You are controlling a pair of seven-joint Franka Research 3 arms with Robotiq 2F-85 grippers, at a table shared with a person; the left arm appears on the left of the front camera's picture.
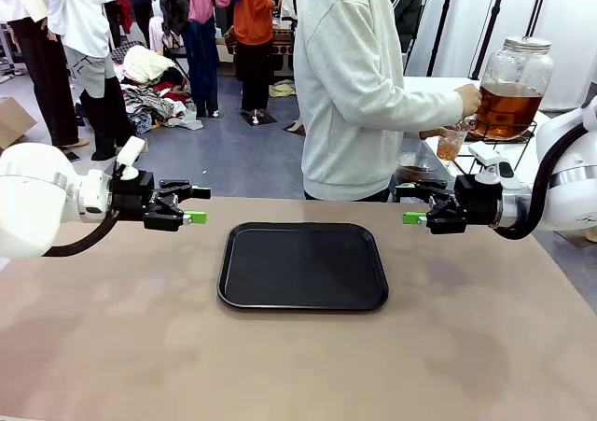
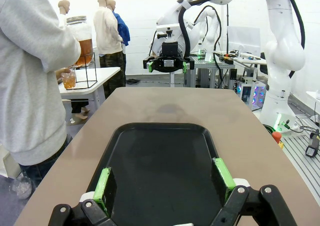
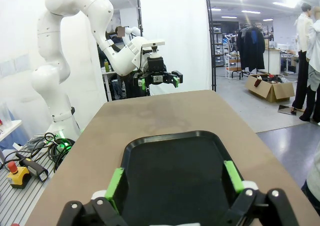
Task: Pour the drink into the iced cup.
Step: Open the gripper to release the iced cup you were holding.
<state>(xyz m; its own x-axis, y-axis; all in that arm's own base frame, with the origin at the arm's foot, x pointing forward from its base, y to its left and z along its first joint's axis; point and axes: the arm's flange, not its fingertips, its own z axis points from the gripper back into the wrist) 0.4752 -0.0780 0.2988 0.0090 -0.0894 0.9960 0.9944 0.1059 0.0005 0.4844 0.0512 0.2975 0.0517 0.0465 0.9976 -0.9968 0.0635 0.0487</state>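
I hold my left gripper (image 1: 196,205) and my right gripper (image 1: 411,204) level above the bench (image 1: 112,346), jaws spread apart and empty, green pads facing each other across the black tray (image 1: 303,266) that lies between them and a little below. The drink (image 1: 506,109), clear amber-brown, sits in a rounded glass jar (image 1: 515,85) with a metal lid on a wire stand, beyond my right gripper on a side table. The person's hand (image 1: 466,99) is at the jar, holding a small clear cup (image 1: 451,142) under it. I judge the pouring is theirs for now; my best move is to wait steady and clear of the tray. The tray is matte and shallow-rimmed with rounded corners; the bench is smooth tan laminate. Glass would be slick in my pads.
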